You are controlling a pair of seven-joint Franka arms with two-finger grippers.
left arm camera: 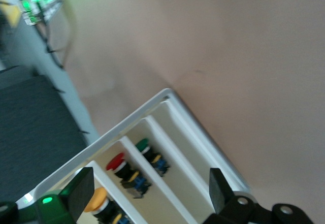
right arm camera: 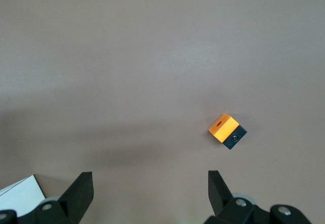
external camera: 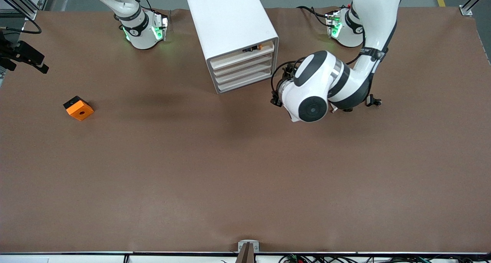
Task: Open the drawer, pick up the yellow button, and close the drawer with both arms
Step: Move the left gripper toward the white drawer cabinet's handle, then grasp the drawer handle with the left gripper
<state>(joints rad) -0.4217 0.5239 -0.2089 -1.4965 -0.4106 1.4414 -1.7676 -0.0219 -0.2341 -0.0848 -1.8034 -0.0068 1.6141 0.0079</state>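
Hovering spread in front of the cabinet's open shelves, the left hand [left arm camera: 147,193] has the button [left arm camera: 96,199] just below one finger. The right hand [right arm camera: 150,196], also spread, hangs above bare table [right arm camera: 152,56] near the orange block [right arm camera: 227,130].
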